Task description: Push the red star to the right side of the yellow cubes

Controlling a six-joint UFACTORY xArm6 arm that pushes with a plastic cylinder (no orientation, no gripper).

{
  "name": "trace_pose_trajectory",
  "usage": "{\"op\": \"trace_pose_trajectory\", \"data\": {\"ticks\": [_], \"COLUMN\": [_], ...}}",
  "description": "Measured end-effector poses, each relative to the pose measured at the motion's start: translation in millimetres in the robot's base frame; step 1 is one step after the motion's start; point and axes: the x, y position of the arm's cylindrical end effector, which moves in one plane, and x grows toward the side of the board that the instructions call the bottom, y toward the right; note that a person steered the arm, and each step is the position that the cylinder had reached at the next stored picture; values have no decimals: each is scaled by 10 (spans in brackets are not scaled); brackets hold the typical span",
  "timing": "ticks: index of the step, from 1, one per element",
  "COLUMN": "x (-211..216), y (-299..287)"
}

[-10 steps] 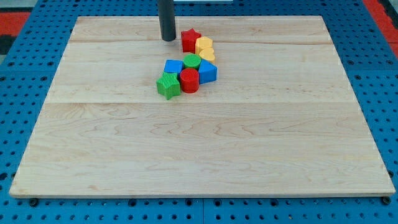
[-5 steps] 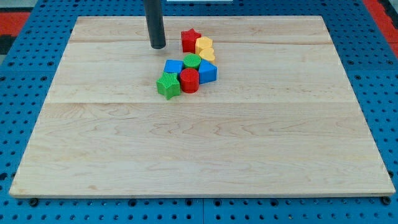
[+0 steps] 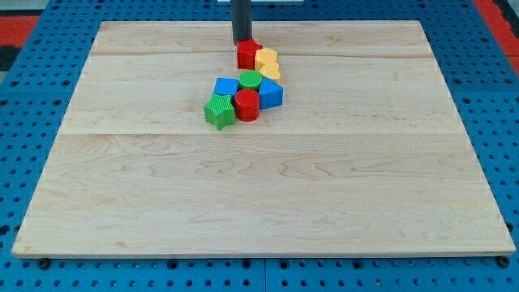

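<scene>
Board open rightward, my tip seemingly touching red star

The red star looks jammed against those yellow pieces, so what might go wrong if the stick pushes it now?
My tip sits just above the red star, which touches the yellow blocks. A downward push would likely send the star along their left side, into the green cylinder, not to their right. A sideways push could drag the yellow blocks along.

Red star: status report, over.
My tip sits right behind the red star, on its top side. Star touching the yellow blocks' left side. Yellows block the direct path right.
</scene>
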Motion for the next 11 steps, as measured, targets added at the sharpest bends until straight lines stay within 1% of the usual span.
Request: {"op": "trace_pose_trajectory", "data": {"ticks": [1, 2, 3, 4, 5, 6, 7, 8, 10, 11], "x": [-59, -168, -19, 136, 132, 66, 60, 118, 166, 280], "y": [0, 296, 416, 169, -165, -266, -644, -775, -544, -496]}}
